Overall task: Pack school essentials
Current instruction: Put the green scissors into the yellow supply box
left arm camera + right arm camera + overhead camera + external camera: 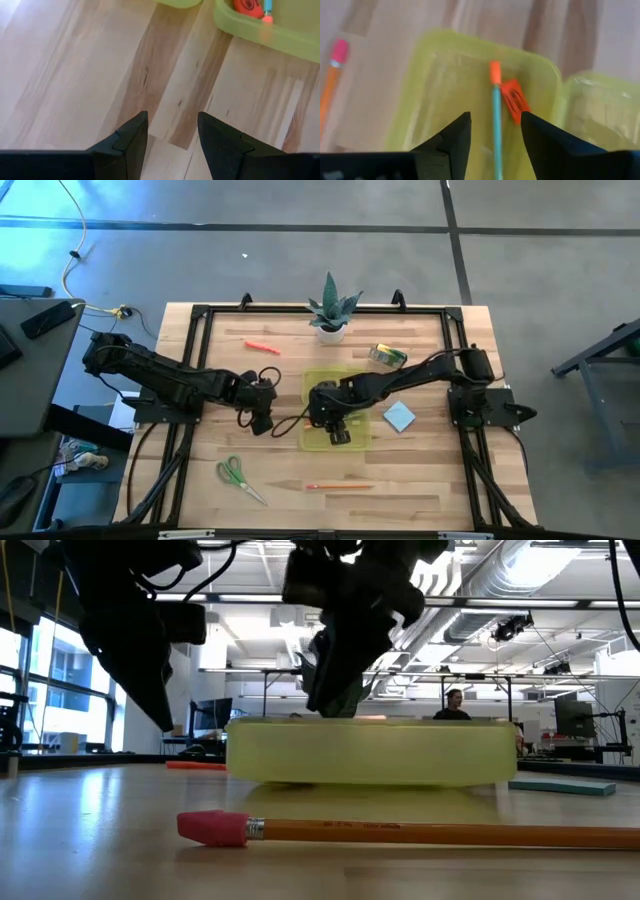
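A yellow-green translucent case (335, 412) lies open mid-table. In its tray (445, 100) lie a teal pen with an orange cap (495, 117) and a small red piece (514, 101). My right gripper (495, 135) hangs open just above the tray, slanting down, one finger on each side of the pen and clear of it. My left gripper (172, 135) stands open over bare wood left of the case (260, 32), holding nothing. On the table lie green-handled scissors (238, 476), a pink-erasered pencil (330, 830), an orange pen (262, 346), a blue note pad (399, 416) and a crayon box (388, 355).
A spiky green plant in a white pot (332, 312) stands at the far edge behind the case. A black frame (200, 315) borders the wooden table. Bare wood lies near the front between the scissors and the pencil (340, 485).
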